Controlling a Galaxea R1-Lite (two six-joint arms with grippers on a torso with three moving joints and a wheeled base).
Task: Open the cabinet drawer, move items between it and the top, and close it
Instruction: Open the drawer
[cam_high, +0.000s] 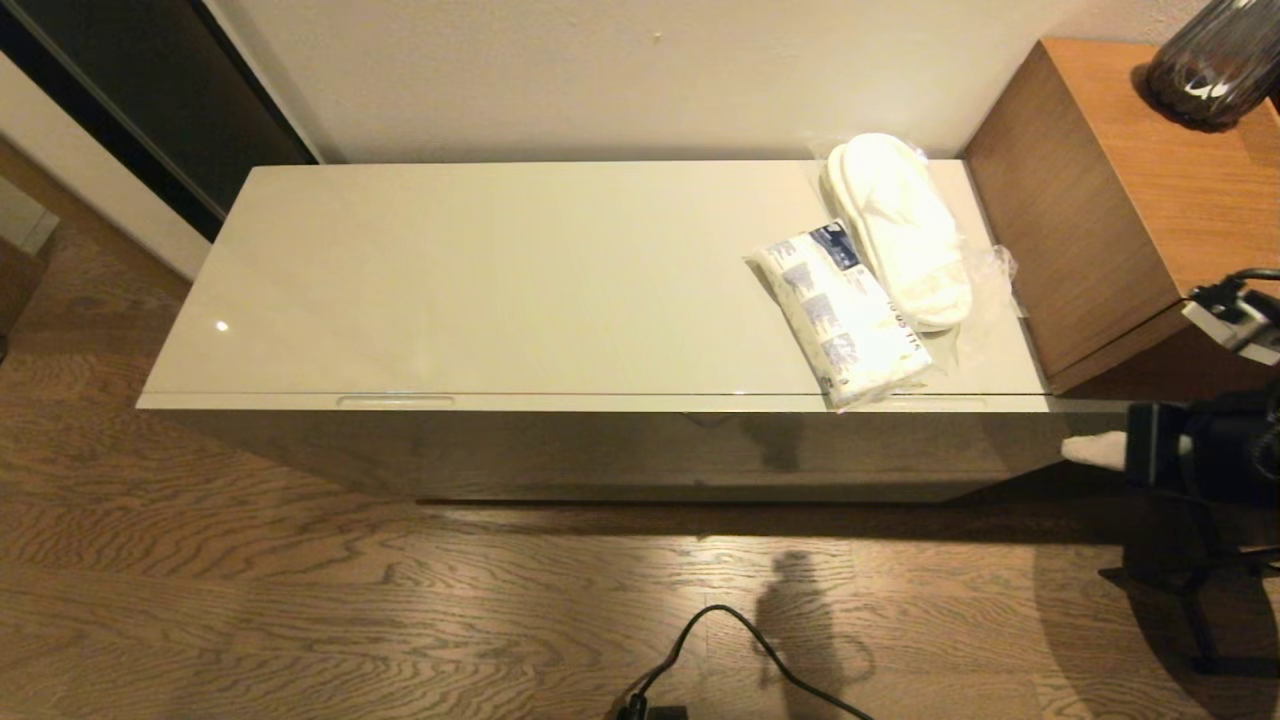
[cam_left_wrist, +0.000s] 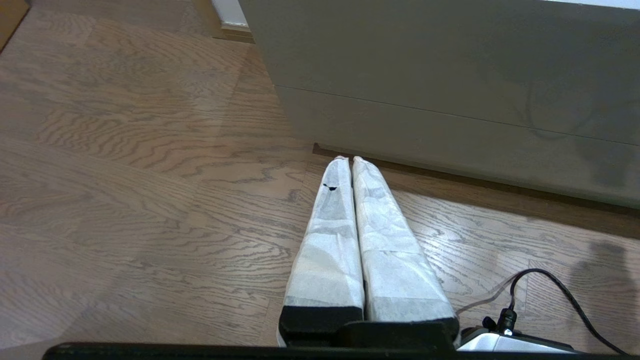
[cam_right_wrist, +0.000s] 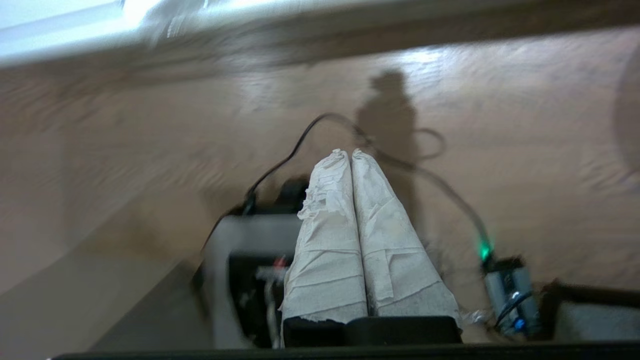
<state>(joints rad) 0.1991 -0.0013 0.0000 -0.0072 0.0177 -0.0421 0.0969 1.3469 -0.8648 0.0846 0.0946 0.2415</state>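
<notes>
The cabinet drawer (cam_high: 600, 452) is closed, and its pale glossy face carries a slim handle slot (cam_high: 395, 401) under the front left edge of the top (cam_high: 500, 270). On the right end of the top lie the white slippers (cam_high: 900, 225) on a clear plastic bag. The white packet with blue panels (cam_high: 845, 315) lies just in front of them, reaching the front edge. My right gripper (cam_high: 1092, 449) hangs shut and empty, low beside the cabinet's right end. My left gripper (cam_left_wrist: 348, 159) is shut and empty above the floor, near the base of the drawer face (cam_left_wrist: 450, 65).
A taller brown wooden unit (cam_high: 1120, 200) stands against the cabinet's right end with a dark vase (cam_high: 1215, 60) on it. A black cable (cam_high: 740, 640) lies on the wooden floor in front. Dark equipment (cam_high: 1200, 560) stands at the right edge.
</notes>
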